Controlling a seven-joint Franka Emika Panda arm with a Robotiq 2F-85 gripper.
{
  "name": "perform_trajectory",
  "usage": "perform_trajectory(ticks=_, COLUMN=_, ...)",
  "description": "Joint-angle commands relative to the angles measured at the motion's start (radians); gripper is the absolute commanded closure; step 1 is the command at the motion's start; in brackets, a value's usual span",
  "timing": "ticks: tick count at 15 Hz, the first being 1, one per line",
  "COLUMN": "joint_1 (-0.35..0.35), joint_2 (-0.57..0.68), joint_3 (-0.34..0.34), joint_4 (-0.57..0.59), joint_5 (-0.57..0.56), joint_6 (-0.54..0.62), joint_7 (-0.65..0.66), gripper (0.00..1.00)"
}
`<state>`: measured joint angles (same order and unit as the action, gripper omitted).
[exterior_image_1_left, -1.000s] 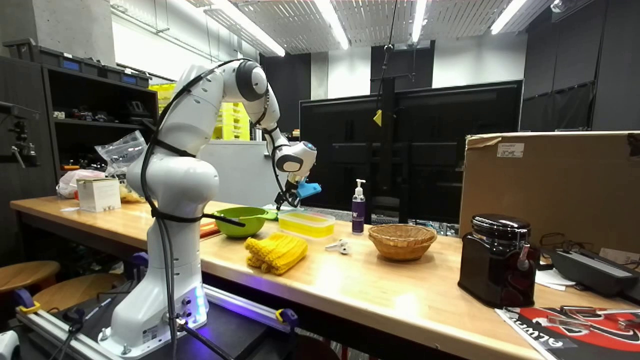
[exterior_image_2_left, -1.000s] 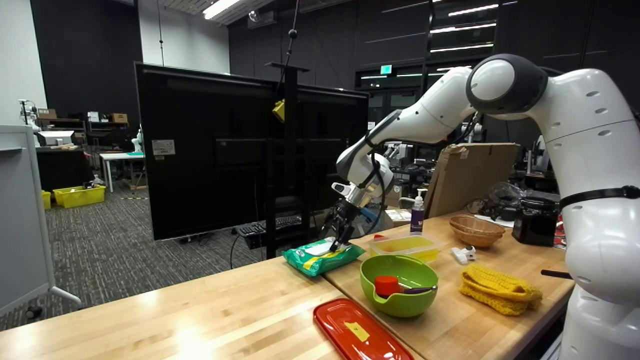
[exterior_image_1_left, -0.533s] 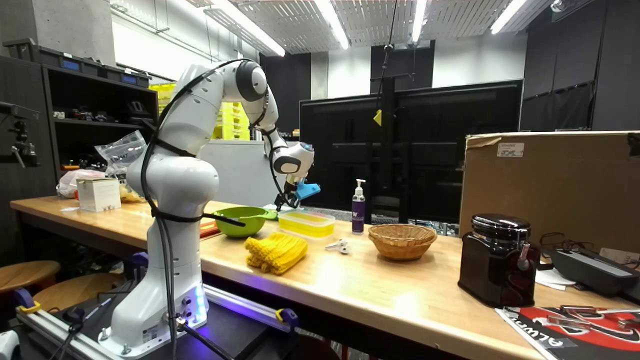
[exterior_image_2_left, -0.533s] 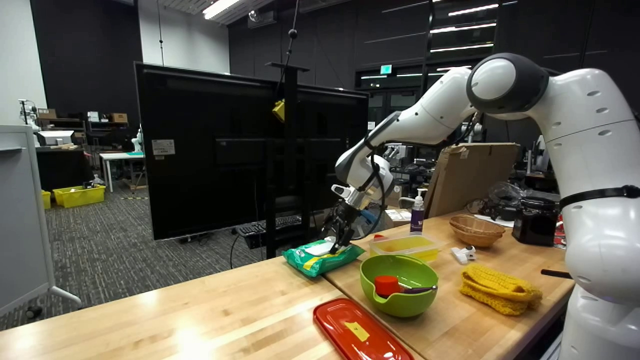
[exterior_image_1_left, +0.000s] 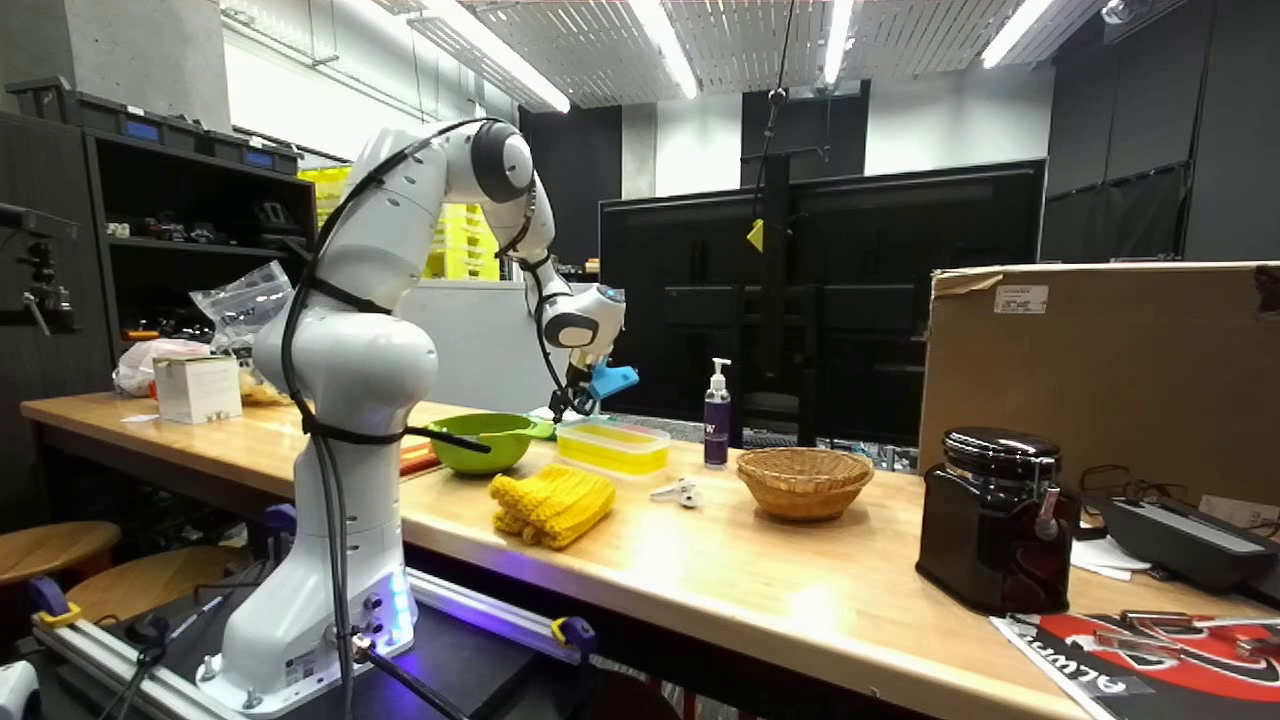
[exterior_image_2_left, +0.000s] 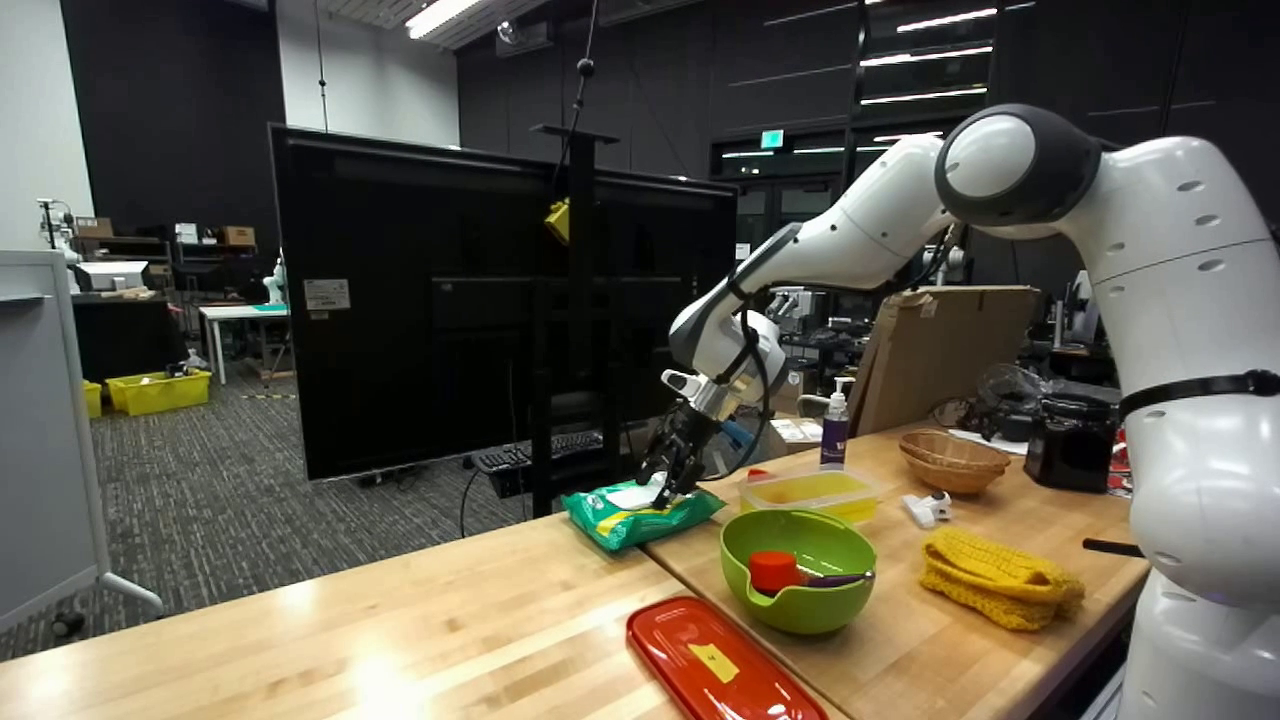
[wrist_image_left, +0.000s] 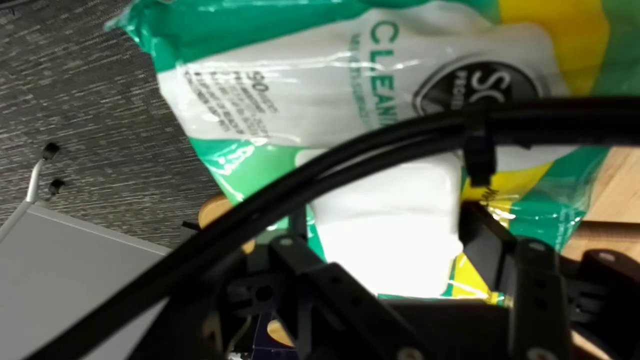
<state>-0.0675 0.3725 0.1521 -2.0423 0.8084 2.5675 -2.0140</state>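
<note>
Wrist view: a single pack of cleaning wipes (wrist_image_left: 320, 110) fills much of what I see, its one white lid (wrist_image_left: 390, 250) sitting between the two fingers (wrist_image_left: 487, 237) of the end effector (wrist_image_left: 382, 230). Those fingers stand spread, one toward nine o'clock of the lid, one toward three. Green wrap shows between the nine o'clock finger and the lid, so I judge nothing is gripped; whether the three o'clock finger touches, I can't tell. The pack's bulk lies toward twelve.

In an exterior view the pack lies on the bench (exterior_image_2_left: 450, 620), just below the end effector at about seven o'clock, its long axis seeming to run from nine to three. Just one arm (exterior_image_2_left: 830, 245) is here, reaching in from two o'clock.

Outward from the pack I count one clear tub (exterior_image_2_left: 852, 511), yellow inside, at three o'clock; one green bowl (exterior_image_2_left: 820, 612) at four, holding a red-topped item (exterior_image_2_left: 773, 570) and a purple handle (exterior_image_2_left: 838, 579); one red tray (exterior_image_2_left: 740, 695) at five. Farther off stand one pump bottle (exterior_image_2_left: 834, 440) at two, one small white object (exterior_image_2_left: 930, 510) at three, one yellow knitted cloth (exterior_image_2_left: 1000, 578) just past three, and a wicker basket (exterior_image_2_left: 952, 477), perhaps two nested, just short of three.
</note>
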Motion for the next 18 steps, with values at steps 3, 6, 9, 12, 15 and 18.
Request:
perform_trajectory(ticks=3, joint_1=-0.008, joint_2=-0.032, joint_3=0.017, joint_4=-0.036, joint_5=0.030, joint_6=0.031, joint_7=-0.029, gripper=0.62)
perform_trajectory(ticks=6, joint_1=-0.008, joint_2=-0.036, joint_3=0.017, joint_4=-0.035, joint_5=0.029, joint_6=0.029, joint_7=-0.030, gripper=0.82)
perform_trajectory(ticks=9, joint_1=-0.006, joint_2=-0.041, joint_3=0.016, joint_4=-0.034, joint_5=0.025, joint_6=0.026, joint_7=-0.028, gripper=0.93)
perform_trajectory(ticks=12, joint_1=-0.006, joint_2=-0.041, joint_3=0.015, joint_4=-0.032, joint_5=0.023, joint_6=0.024, joint_7=-0.028, gripper=0.95)
perform_trajectory(ticks=15, joint_1=-0.005, joint_2=-0.043, joint_3=0.012, joint_4=-0.027, joint_5=0.016, joint_6=0.015, joint_7=-0.024, gripper=0.96)
perform_trajectory(ticks=18, joint_1=-0.005, joint_2=-0.042, joint_3=0.009, joint_4=-0.022, joint_5=0.008, joint_6=0.000, joint_7=-0.019, gripper=0.96)
